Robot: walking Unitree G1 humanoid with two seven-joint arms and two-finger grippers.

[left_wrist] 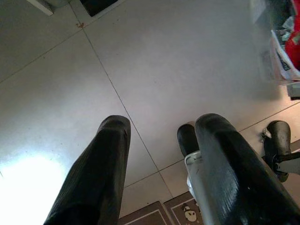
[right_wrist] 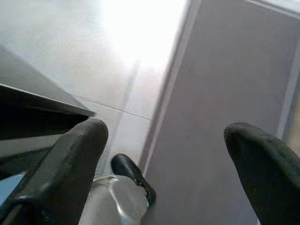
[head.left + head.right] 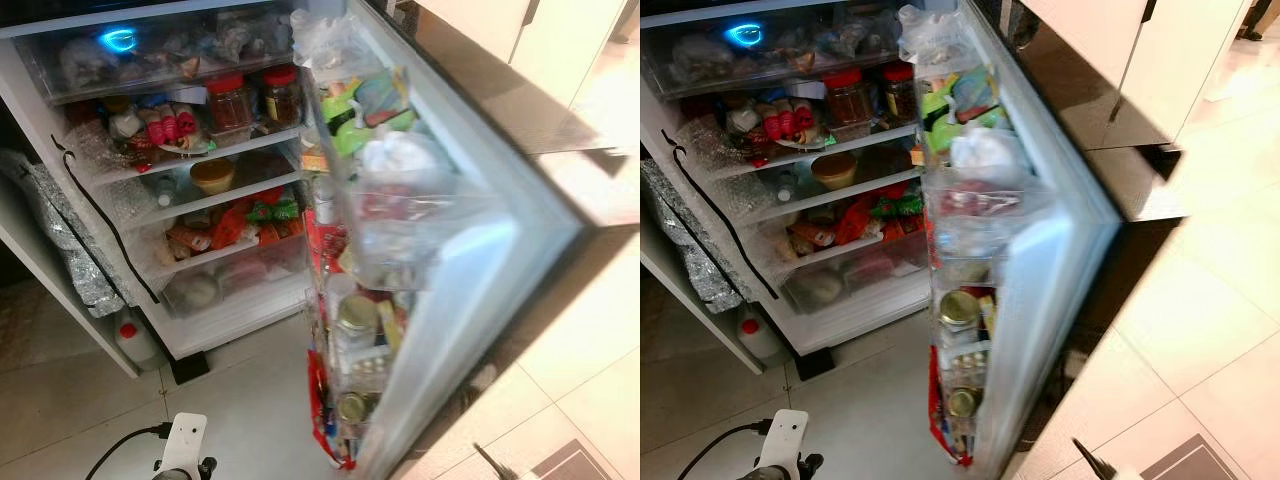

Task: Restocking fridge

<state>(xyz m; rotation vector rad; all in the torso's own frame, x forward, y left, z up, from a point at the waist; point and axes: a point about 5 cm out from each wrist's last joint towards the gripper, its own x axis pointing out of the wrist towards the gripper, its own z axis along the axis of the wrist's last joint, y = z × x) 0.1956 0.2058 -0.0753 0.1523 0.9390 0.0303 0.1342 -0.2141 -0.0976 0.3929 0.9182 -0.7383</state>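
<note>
Both grippers hang low over the pale tiled floor (image 1: pixel 154 61), the left gripper (image 1: pixel 161 126) and the right gripper (image 2: pixel 166 136) each with fingers spread and holding nothing. Ahead stands the fridge (image 3: pixel 190 160), its door (image 3: pixel 440 250) swung wide to the right; shelves and door bins are crammed, most packets too blurred to name, though two red-lidded jars (image 3: pixel 255 100) show. A white bottle (image 3: pixel 135 342) with a red cap sits half hidden beside the fridge's near left corner.

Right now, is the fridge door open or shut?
Open. The fridge door is swung wide, showing its packed door racks and the stocked shelves inside.
</note>
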